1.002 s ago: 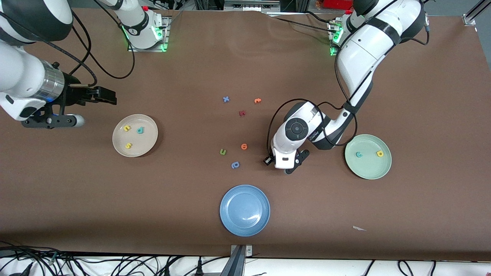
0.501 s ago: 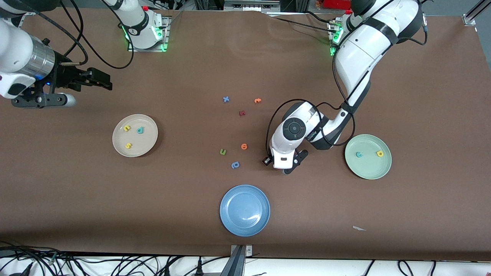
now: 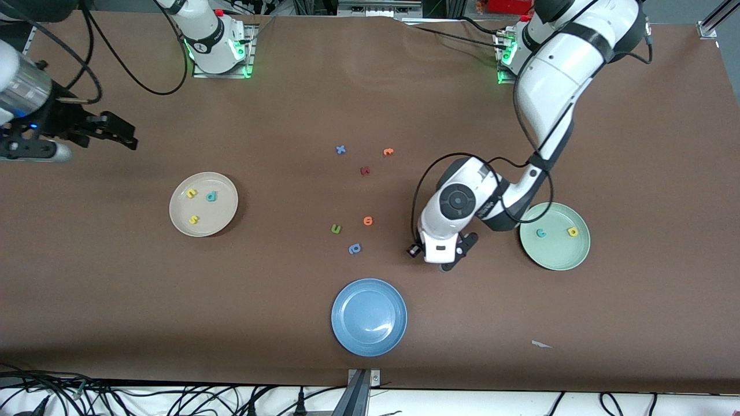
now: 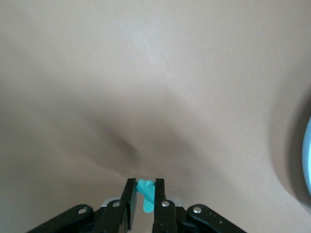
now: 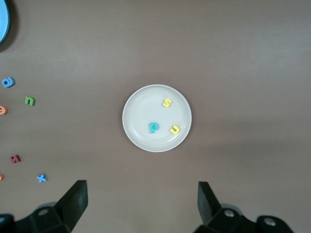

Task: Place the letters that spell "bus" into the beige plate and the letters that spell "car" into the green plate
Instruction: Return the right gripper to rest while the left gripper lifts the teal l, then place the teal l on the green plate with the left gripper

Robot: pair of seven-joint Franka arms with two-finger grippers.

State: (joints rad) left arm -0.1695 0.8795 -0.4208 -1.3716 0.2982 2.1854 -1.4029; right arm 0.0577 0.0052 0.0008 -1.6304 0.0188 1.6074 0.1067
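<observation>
My left gripper [image 4: 144,187] is shut on a thin teal r [image 4: 146,198] and hangs just over bare table beside the green plate [image 3: 555,254]; in the front view the hand [image 3: 442,254] hides the letter. A teal c [image 3: 541,233] and a yellow a [image 3: 572,231] lie in the green plate. The beige plate [image 3: 219,222] [image 5: 141,136] holds a yellow u [image 3: 191,193], a teal d [image 3: 211,196] and a yellow s [image 3: 194,219]. My right gripper [image 3: 124,136] [image 5: 142,187] is open and holds nothing, high over the right arm's end of the table.
Loose letters lie mid-table: a blue x [image 3: 340,149], an orange one [image 3: 388,152], a dark red one [image 3: 365,171], an orange round one [image 3: 367,221], a green u [image 3: 336,229] and a blue one [image 3: 354,249]. A blue plate [image 3: 369,341] sits nearest the camera.
My left gripper has closed on the teal r and shifted a little toward the green plate. My right gripper has drawn back toward its own end of the table, away from the beige plate.
</observation>
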